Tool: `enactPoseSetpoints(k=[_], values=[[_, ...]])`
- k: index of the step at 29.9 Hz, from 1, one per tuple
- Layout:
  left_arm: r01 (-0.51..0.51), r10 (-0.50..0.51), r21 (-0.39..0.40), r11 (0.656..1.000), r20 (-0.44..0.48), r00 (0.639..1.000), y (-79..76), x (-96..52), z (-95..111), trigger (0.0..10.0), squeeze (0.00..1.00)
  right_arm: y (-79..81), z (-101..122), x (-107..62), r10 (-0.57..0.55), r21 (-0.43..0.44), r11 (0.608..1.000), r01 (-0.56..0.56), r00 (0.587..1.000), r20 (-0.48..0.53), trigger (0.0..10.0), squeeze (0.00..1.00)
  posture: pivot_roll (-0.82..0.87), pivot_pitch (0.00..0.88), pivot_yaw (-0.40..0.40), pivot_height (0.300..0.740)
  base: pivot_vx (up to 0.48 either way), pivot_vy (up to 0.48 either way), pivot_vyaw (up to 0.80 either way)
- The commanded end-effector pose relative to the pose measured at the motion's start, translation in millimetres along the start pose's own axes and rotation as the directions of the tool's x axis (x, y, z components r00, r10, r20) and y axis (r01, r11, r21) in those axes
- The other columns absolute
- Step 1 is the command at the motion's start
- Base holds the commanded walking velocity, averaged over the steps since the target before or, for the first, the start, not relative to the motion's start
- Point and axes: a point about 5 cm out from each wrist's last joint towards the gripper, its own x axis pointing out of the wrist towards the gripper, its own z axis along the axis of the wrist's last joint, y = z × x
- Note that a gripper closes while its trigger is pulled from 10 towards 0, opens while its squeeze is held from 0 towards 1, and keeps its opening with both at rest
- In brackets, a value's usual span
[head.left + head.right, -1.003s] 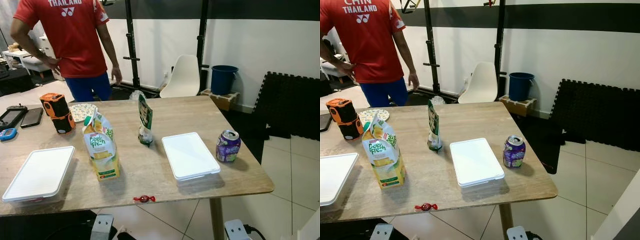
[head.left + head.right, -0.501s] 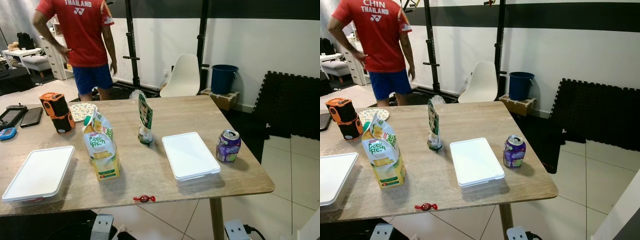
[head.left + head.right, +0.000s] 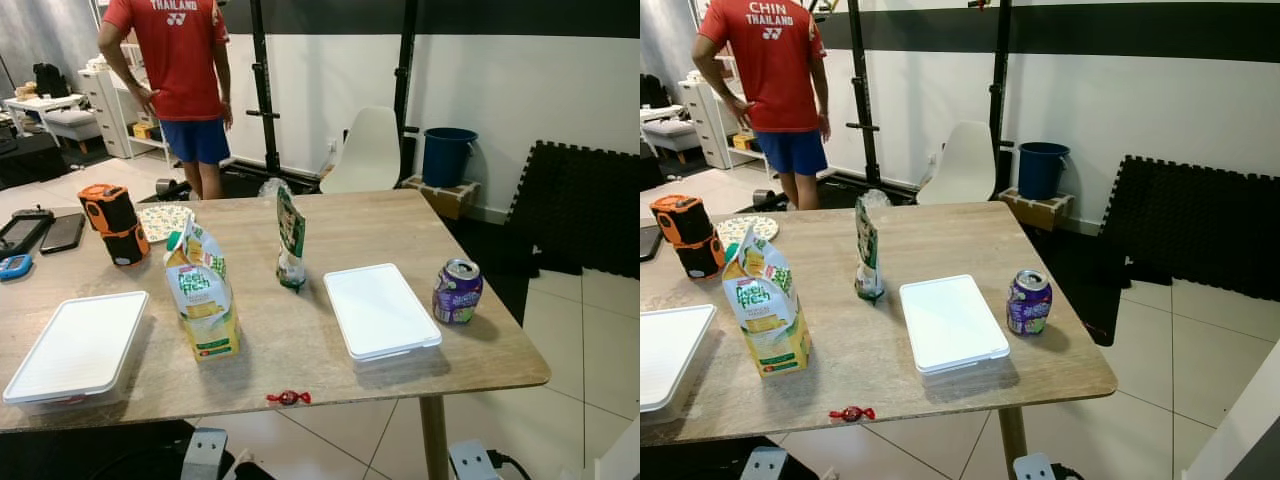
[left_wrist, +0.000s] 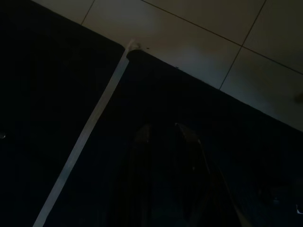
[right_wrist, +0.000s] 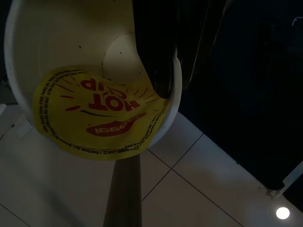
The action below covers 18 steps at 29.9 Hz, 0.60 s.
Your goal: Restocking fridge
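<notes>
The left gripper [image 4: 163, 137] hangs low in the dark over a black mat and pale floor tiles; whether it is apart or together I cannot tell. Everything to restock sits on the wooden table [image 3: 400, 225], ahead of and above both arms.

At the robot's left lies a flat, white-lidded plastic container [image 3: 78, 348]. Beside it a glossy yellow juice carton [image 3: 203, 295] stands upright, the item nearest the left arm. A slim green pouch [image 3: 290, 238] stands further back near the middle, and a red-wrapped candy [image 3: 288, 397] lies at the near edge. A second white-lidded container [image 3: 378, 310] has its long axis running away from the robot. A purple metal can [image 3: 456, 291], round and upright, stands just beside it and nearest the right arm.

The right gripper [image 5: 177, 71] looks clamped over the rim of a smooth white cup [image 5: 57, 47] with a yellow peel-back lid, so the left arm seems the freer one.
</notes>
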Motion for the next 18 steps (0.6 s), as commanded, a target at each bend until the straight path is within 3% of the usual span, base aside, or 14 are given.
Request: enactPoseSetpoints(k=[1,11,18], values=[[0.016,-0.016,0.007,1.000,-0.020,1.000,-5.0,-0.5,-5.7,10.0,0.00,1.8,-3.6,-0.5,0.003,0.015,1.000,-0.003,1.000,-0.016,10.0,0.00,0.03,0.052,0.021,0.740,0.000,0.000,0.00],[0.015,-0.014,0.025,1.000,-0.024,1.000,0.2,-0.3,-2.9,10.0,0.00,5.7,-1.3,0.6,-0.010,0.049,0.999,0.010,1.000,-0.008,10.0,0.00,0.04,0.032,0.063,0.740,0.000,0.000,0.00],[0.026,-0.026,0.010,1.000,-0.012,1.000,-5.9,2.5,5.5,10.0,0.00,8.5,-6.2,-0.4,-0.007,0.059,0.998,0.008,1.000,-0.022,10.0,0.00,0.05,0.025,0.063,0.740,0.000,0.000,0.00]])
